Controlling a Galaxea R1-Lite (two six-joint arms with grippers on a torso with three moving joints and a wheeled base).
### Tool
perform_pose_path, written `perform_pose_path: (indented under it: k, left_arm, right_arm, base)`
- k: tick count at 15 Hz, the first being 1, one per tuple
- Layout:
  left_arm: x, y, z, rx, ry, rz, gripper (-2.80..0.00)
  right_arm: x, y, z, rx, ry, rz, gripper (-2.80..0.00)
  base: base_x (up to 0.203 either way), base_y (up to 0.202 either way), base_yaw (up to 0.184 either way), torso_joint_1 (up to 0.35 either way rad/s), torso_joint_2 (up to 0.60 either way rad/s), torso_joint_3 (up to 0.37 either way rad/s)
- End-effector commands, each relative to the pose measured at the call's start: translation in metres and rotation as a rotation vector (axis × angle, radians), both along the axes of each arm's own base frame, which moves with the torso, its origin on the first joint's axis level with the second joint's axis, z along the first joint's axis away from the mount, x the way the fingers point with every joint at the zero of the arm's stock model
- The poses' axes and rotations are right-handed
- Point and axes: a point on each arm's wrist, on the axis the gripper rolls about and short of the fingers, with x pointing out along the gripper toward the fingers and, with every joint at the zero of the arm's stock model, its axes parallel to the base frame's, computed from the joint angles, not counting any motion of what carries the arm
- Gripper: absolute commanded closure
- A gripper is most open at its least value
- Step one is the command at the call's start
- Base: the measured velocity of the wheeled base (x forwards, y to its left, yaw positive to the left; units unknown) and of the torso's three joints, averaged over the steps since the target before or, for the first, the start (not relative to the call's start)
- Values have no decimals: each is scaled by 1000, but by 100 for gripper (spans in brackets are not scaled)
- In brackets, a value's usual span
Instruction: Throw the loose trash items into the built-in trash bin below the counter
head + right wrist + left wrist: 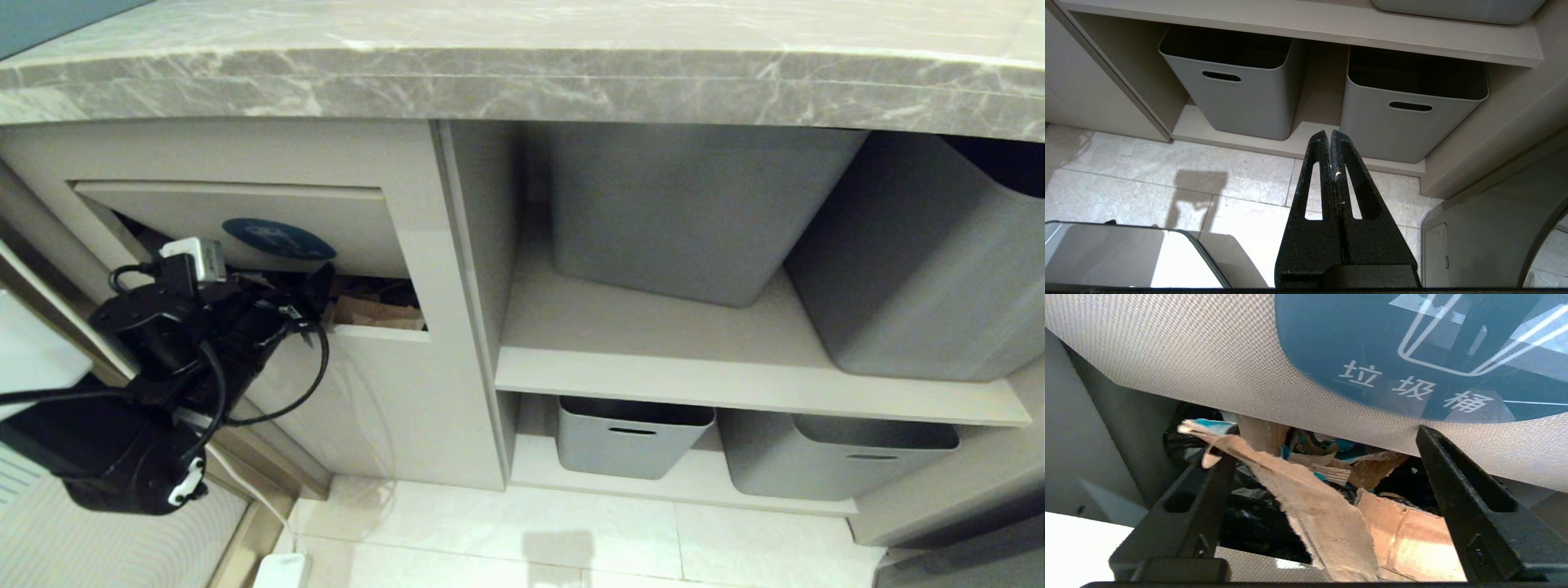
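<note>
The jaws of the left gripper (1327, 457) are spread wide at the mouth of the trash bin (384, 392), with nothing clamped between them. A long torn cardboard scrap (1314, 510) is seen lying across the gap, one end draped on a fingertip (1218, 465), the rest sloping down into the opening among other scraps (1404, 539) and dark bin liner. The swing flap (245, 216), marked by a blue sticker (1412, 351), is pushed inward just above the jaws. The release step is judged to be in hand: the scrap has been let go but is not yet clear of the finger. For the next move, the arm would need to be drawn straight back out of the opening without the scrap being dragged along, so that the flap can swing shut. The right gripper (1331, 139) is held apart from the work, its jaws pressed together, aimed at two grey tubs (1237, 85) on the lower shelf. No scraps are seen on the table (522, 73) above.
</note>
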Motion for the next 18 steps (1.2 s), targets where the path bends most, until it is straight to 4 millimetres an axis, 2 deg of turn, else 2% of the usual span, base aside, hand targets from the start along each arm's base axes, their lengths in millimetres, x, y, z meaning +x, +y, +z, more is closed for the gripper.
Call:
perform_pose_path:
  k: [1, 6, 13, 16, 18]
  left_arm:
    - [0, -2, 2, -17, -13, -23, -280]
    - [11, -8, 14, -45, -72, -80, -280]
    - [11, -17, 12, -51, -64, -116, -280]
    - [2, -16, 8, -49, -34, -113, -280]
    - [-16, -13, 9, -46, -13, -111, -280]
  right_arm:
    - [0, 0, 0, 0, 2, 2, 0]
    - [0, 0, 0, 0, 2, 2, 0]
    - [0, 0, 0, 0, 2, 2, 0]
    - [0, 0, 0, 0, 2, 1, 0]
    - [0, 0, 0, -1, 2, 0, 0]
  base:
    - [0, 0, 0, 0, 0, 0]
    - [0, 0, 0, 0, 0, 0]
    - [0, 0, 0, 0, 0, 0]
    - [0, 0, 0, 0, 0, 0]
    - [0, 0, 0, 0, 0, 0]
